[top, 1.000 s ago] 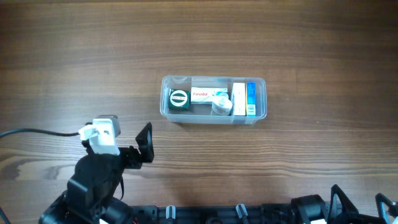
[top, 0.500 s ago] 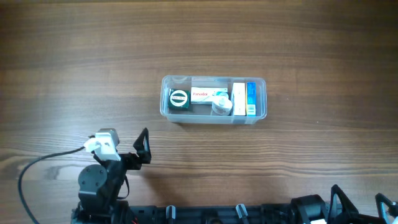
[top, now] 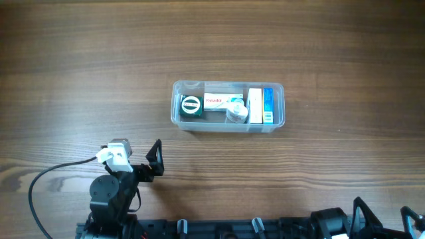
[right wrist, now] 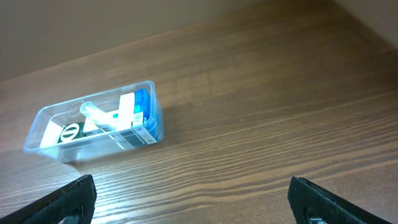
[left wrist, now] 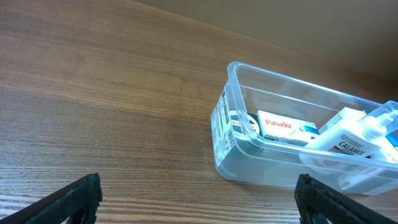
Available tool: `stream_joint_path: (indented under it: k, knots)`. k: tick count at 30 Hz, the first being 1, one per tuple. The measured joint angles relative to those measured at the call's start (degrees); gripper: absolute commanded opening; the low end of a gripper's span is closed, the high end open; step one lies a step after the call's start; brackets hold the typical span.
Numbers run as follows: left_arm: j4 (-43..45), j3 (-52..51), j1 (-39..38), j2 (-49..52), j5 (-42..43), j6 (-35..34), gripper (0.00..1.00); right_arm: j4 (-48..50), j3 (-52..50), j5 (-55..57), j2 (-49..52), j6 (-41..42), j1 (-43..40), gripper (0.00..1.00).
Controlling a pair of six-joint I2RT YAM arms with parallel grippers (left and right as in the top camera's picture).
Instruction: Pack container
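A: While the left gripper (left wrist: 199,204) is hanging over the brown wooden table (top: 99,53), how are its jaws standing?
B: Wide apart, gripping nothing; the right gripper (right wrist: 194,200) is gaping likewise.
A: And the clear rectangular plastic container (top: 228,128)?
B: Sitting farther off, mid-frame overhead, holding small cardboard boxes (top: 216,101).

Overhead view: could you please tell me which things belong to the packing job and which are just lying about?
Job in hand:
container; inside it the green box, Panadol box, white bottle, white box and blue box; left gripper and right gripper, both open and empty.

Just there:
black cable; wooden table.
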Motion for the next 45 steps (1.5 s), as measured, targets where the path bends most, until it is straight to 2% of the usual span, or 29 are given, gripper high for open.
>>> stream_joint_path:
  k: [19, 22, 24, 27, 30, 34, 39, 45]
  knots:
    - [0.0, 0.0, 0.0, 0.0, 0.0, 0.0, 1.0, 0.0, 0.0, 0.0, 0.0, 0.0, 0.0, 1.0]
    - [0.0, 0.0, 0.0, 0.0, -0.02, 0.0, 1.0, 5.9, -1.55, 0.48, -0.07, -0.57, 0.0, 1.0]
    - [0.02, 0.0, 0.0, -0.07, 0.0, 0.0, 1.0, 21.9, -7.32, -0.63, -0.79, -5.11, -0.04, 1.0]
    - [-0.02, 0.0, 0.04, -0.09, -0.02, 0.0, 1.0, 35.71, -18.4, -5.64, -0.68, -12.9, -0.04, 1.0]
    - [-0.02, 0.0, 0.04, -0.09, 0.0, 0.0, 1.0, 45.18, -32.76, -10.19, -0.46, -16.06, -0.04, 1.0]
    - [0.0, 0.0, 0.04, -0.09, -0.02, 0.0, 1.0, 51.71, -47.71, -13.29, -0.42, -15.91, -0.04, 1.0]
    - [0.0, 0.0, 0.04, -0.09, 0.0, 0.0, 1.0, 56.28, -56.68, -14.21, -7.1, -15.54, -0.7, 1.0]
    - [0.02, 0.0, 0.04, -0.09, 0.0, 0.0, 1.0, 57.05, -65.51, -14.25, -16.04, -14.4, -0.76, 1.0]
